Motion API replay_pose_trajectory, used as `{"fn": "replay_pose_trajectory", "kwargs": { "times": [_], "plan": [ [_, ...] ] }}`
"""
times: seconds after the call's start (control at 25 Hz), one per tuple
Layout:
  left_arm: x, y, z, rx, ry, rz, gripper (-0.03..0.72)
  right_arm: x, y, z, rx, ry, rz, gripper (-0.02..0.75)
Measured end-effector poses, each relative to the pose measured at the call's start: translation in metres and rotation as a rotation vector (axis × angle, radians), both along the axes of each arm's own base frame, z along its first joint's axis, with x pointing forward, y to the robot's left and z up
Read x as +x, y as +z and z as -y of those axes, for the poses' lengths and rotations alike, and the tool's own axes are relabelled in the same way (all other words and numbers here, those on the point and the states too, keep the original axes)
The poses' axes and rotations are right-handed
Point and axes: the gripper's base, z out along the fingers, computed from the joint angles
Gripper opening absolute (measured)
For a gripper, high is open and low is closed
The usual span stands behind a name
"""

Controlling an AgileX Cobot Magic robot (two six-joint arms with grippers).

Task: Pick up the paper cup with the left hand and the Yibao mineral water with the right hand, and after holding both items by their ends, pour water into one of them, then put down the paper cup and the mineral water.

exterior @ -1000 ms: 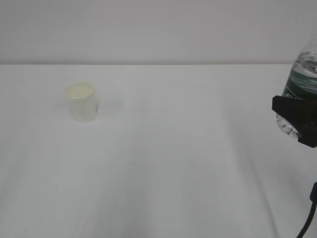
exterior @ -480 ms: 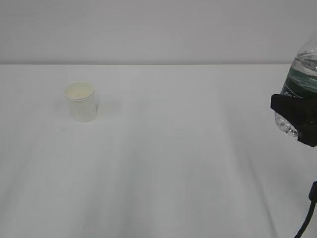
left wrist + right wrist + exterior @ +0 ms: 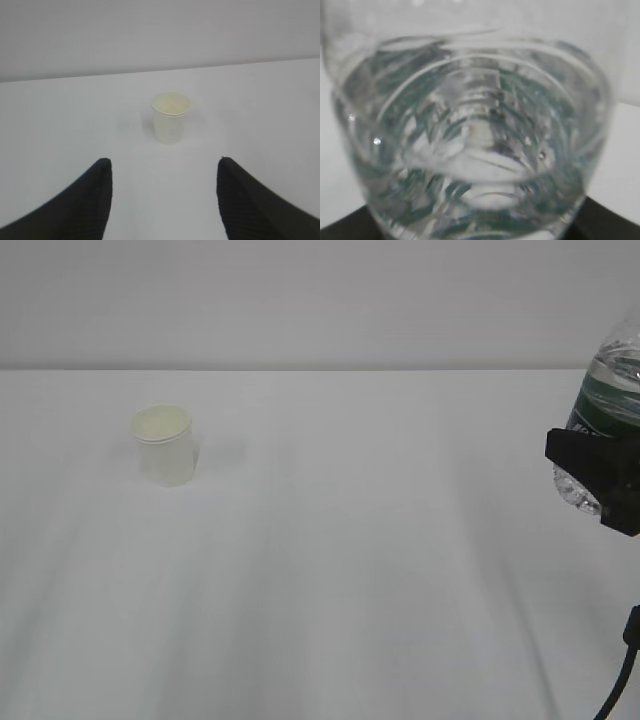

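Nearest the exterior camera, at about 3 o'clock, the right hand (image 3: 598, 478), its end effector clamped around the lower body of the Yibao mineral water (image 3: 603, 400), held the bottle clear of the surface (image 3: 330, 570), presumably so that it could be tipped over the cup. Farther off, at about 10 o'clock, the paper cup (image 3: 165, 444) stood upright and untouched, well apart from the bottle. The left wrist view alone showed the left hand (image 3: 162, 197), its end effector spread wide, with the cup at 12 o'clock beyond the fingertips (image 3: 100, 175), apparently lined up for approach. The right wrist view alone showed the bottle's ribbed base, with water visible inside.
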Motion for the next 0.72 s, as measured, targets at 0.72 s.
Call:
{"fn": "replay_pose_trajectory", "kwargs": {
  "times": [0.72],
  "plan": [
    [0.054,-0.038,0.008,0.029,0.022,-0.12,0.567,0.0,0.0,0.0,0.003,0.004,0.004,0.42]
  ]
}}
